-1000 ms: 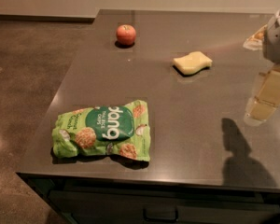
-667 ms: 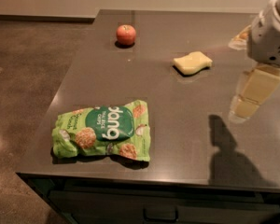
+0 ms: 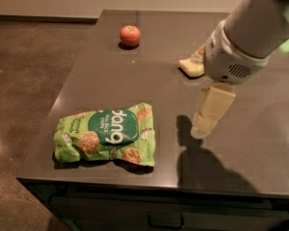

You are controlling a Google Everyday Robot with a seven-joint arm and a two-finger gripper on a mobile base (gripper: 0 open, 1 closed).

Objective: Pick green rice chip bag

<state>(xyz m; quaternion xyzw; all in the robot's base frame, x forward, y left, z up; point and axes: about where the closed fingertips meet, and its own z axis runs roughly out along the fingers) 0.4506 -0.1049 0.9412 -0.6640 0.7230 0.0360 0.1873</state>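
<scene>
The green rice chip bag [image 3: 106, 134] lies flat near the front left of the dark table [image 3: 260, 143]. It is lime green with a dark green oval and pictures of round tan chips. My gripper [image 3: 204, 124] hangs from the white arm above the table, to the right of the bag and apart from it. It holds nothing that I can see. Its shadow falls on the table below it.
A red apple [image 3: 130, 35] sits at the back of the table. A pale yellow sponge [image 3: 192, 65] lies at the back right, partly hidden behind my arm. The table's front edge runs just below the bag. A drawer handle [image 3: 164, 221] shows under the table.
My arm and gripper have moved left across the table, from the right edge of the view toward the bag. The bag, apple and sponge have not moved.
</scene>
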